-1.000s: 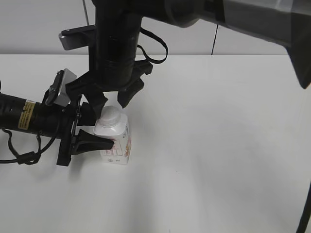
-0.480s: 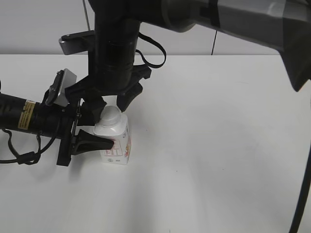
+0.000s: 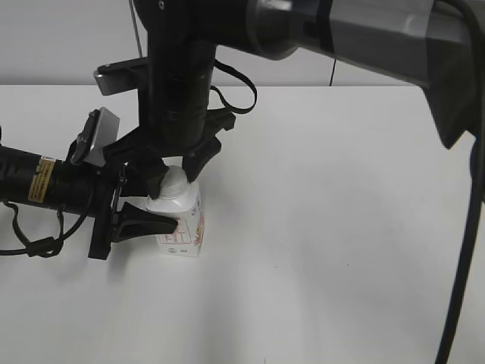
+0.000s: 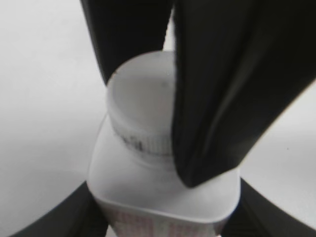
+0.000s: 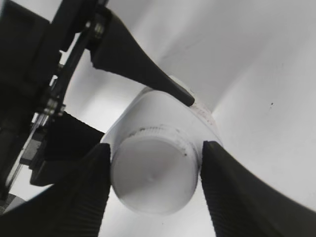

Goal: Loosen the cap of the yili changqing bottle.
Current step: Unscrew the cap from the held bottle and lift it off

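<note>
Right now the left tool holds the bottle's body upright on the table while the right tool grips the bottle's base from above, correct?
Not quite. The right tool sits around the cap, not the base; the right wrist view shows its fingers flanking it. The left tool does hold the bottle upright on the table.

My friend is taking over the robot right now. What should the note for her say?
Left gripper: clamped on the yili changqing bottle's body, holding it upright on the white table.
Right gripper: over the bottle from above, a finger on each side of the cap, at or almost at contact.
Done: bottle steadied, right gripper lined up on the cap.
Left: grip the cap firmly and twist it loose. The cap looks fully seated on the neck.
</note>
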Robot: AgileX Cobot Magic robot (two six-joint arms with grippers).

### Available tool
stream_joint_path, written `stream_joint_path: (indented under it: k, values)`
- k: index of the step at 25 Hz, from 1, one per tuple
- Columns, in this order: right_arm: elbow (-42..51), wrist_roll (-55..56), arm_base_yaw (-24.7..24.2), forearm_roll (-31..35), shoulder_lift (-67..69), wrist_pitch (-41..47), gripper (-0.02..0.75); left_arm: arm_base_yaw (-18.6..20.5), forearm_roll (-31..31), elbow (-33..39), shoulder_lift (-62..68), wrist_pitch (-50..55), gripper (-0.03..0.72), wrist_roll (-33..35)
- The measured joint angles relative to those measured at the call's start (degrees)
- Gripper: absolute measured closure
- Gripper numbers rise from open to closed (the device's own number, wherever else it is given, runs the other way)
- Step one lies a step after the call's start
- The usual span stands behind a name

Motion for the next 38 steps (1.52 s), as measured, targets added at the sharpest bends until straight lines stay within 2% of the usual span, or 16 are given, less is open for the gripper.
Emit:
stream_joint_path:
  k: [19,23,27,32,38]
  values:
    - [0.00,0.00,0.00,-0.02,0.19,0.00,0.279,0.00,0.07,0.00,0.00,0.05,0.304,0.00]
    - [0.00,-0.08,0.00,-0.02,0.13,0.00,0.339,0.00,0.07,0.00,0.00,0.05,0.304,0.00]
    - [0.00,-1.63,0.00,-0.02,0.13,0.05,0.339,0.00,0.07,0.00,0.00,0.10,0.304,-0.06]
    - [0.00,-10.96,0.00,0.03,0.13,0.05,0.339,0.00,0.07,0.00,0.00,0.10,0.308,-0.06]
    - [0.00,-36.12,0.00,0.10,0.08,0.05,0.342,0.00,0.29,0.00,0.00,0.01,0.312,-0.01]
